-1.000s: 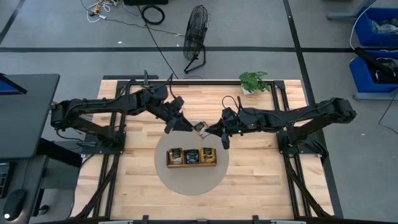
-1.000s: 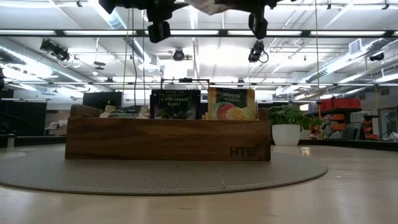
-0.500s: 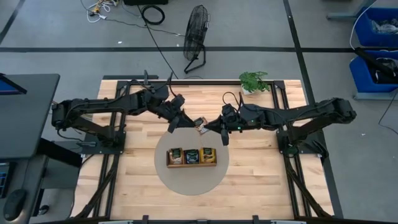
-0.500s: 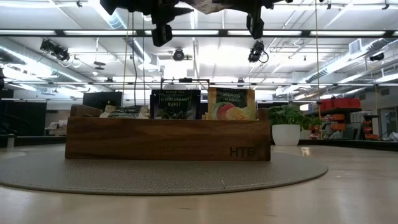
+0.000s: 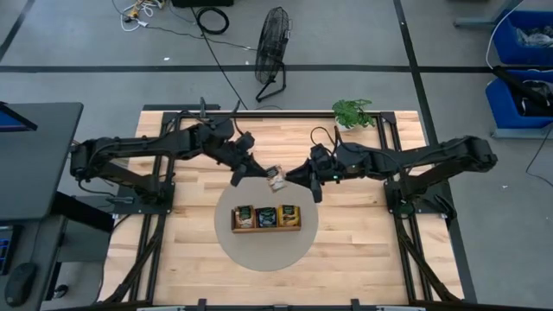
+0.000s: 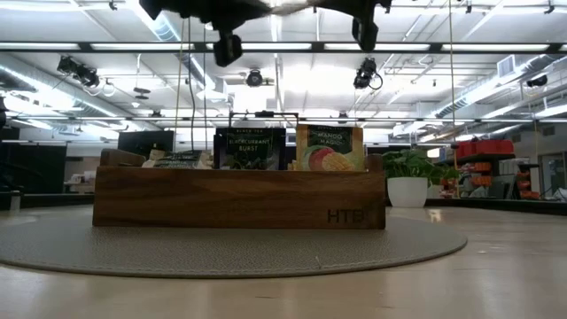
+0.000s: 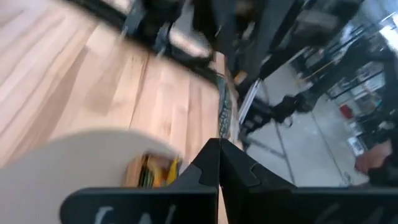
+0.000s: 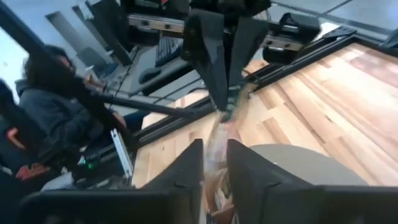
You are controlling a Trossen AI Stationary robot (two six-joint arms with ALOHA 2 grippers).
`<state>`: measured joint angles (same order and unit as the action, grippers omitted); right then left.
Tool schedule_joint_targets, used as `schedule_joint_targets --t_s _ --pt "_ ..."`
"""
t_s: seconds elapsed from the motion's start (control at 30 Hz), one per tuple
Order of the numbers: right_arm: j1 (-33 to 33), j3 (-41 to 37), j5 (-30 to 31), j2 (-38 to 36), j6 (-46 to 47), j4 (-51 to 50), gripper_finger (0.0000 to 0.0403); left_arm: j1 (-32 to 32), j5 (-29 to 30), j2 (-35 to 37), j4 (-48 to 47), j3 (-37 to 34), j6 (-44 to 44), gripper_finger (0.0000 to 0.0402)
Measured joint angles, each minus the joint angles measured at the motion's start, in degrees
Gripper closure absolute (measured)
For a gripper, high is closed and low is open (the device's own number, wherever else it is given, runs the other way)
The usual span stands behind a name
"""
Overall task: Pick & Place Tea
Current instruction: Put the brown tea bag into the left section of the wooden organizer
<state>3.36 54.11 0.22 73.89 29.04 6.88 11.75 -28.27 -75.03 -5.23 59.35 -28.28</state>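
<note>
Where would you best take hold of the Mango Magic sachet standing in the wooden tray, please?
Grip the Mango Magic sachet by its top edge, coming from straight above: it stands upright in the wooden tray, with only its upper part showing over the wall. The left pincer and right pincer both hover beyond the tray, with a sachet between them held in the left one.

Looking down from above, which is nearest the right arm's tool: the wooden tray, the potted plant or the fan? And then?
1. Wooden tray, just below the right tool, on the round mat.
2. Potted plant, at the table's far edge.
3. Fan, on the floor beyond the table.
</note>
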Motion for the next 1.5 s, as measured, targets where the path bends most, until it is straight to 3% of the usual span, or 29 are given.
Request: schedule_joint_targets --t_s 0.2,0.4,0.6,0.8,1.2,1.5 --pt "0.02 -0.01 -0.20 -2.87 -2.96 -4.22 0.0274 -1.31 2.25 3.71 -8.96 -0.04 2.32 0.0400" --pt "0.00 -0.02 7.09 -6.91 -5.51 -9.84 0.0248 -7.02 13.81 9.28 -20.99 0.00 3.29 0.0400" --pt "-0.02 -0.01 11.88 -9.30 -7.09 -14.51 0.0246 -15.14 22.18 11.30 -31.97 -0.12 1.95 0.0401" --pt "-0.74 -0.01 13.76 -9.51 -7.07 -16.40 0.0248 -21.29 28.75 9.64 -33.90 -0.15 1.49 0.0401" --pt "-1.68 0.00 13.91 -9.51 -5.53 -17.48 0.0248 -29.39 34.23 0.73 -30.46 -4.23 0.18 0.0401" --pt "-1.84 -0.01 13.91 -9.49 -5.48 -18.36 0.0248 -30.38 36.63 -3.40 -25.70 -8.11 0.37 0.0401"
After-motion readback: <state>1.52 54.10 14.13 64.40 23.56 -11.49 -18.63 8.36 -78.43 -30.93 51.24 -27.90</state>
